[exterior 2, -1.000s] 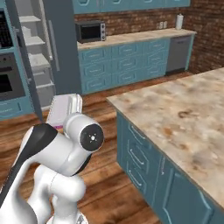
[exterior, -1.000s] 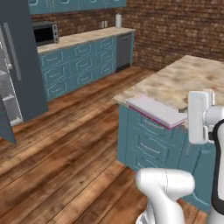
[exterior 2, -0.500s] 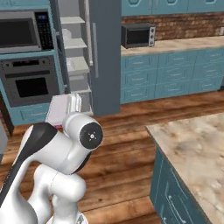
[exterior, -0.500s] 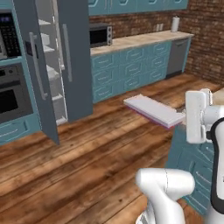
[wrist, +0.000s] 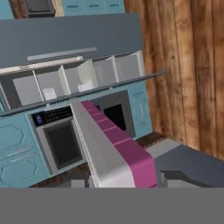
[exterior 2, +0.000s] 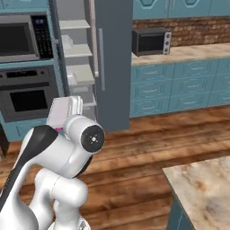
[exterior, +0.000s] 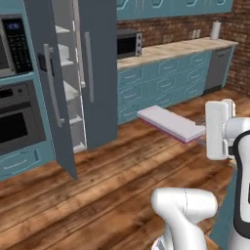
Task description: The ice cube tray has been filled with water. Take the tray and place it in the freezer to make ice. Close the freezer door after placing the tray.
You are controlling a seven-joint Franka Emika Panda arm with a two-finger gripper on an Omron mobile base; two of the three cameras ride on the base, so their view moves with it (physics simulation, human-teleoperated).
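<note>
Pale, stiff ice cube tray (exterior: pixel 172 123) is sticking out flat; the pincer is gripping its near end, water could be spilling

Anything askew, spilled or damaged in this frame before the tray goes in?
Nothing stands out. The ice cube tray sticks out level from the gripper, with no water visible on the wood floor. The freezer door stands open, showing tidy white shelves inside the freezer.
</note>
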